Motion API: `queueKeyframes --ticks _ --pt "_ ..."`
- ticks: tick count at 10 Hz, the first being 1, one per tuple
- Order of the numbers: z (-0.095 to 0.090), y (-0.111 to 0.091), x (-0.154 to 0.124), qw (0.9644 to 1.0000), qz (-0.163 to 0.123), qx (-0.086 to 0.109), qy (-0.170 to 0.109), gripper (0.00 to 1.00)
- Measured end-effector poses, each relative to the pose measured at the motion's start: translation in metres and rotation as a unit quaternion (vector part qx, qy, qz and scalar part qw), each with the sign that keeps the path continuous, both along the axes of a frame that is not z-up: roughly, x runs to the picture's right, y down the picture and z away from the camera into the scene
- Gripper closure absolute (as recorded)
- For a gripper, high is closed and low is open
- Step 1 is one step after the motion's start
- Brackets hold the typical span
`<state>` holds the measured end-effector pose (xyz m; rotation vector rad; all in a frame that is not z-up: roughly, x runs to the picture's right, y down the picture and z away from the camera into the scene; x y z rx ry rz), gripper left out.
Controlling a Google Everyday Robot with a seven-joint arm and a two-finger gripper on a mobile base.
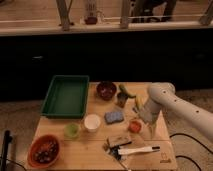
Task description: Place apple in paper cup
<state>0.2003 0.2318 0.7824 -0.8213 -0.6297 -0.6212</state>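
The apple, small and red-orange, lies on the wooden table right of centre. The paper cup, white with a cream inside, stands upright to the apple's left, with a blue sponge between them. My gripper hangs down from the white arm and is open above the table, a little to the apple's right. The arm hides part of the gripper.
A green tray lies at the back left, with a dark-red bowl beside it. A light-green cup stands left of the paper cup. An orange bowl sits front left. A white-handled brush lies in front. A yellow piece lies behind the apple.
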Motion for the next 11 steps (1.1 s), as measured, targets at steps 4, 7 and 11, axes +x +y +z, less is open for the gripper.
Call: queueKeyframes --ticks 4,7,11 --pt "0.021 0.011 -0.006 0.9996 0.007 -0.024 -0.015 0.20" --pt "0.025 0.011 -0.007 0.9996 0.008 -0.022 -0.017 0.43" --pt "0.026 0.005 -0.004 0.9998 0.006 -0.011 -0.014 0.84"
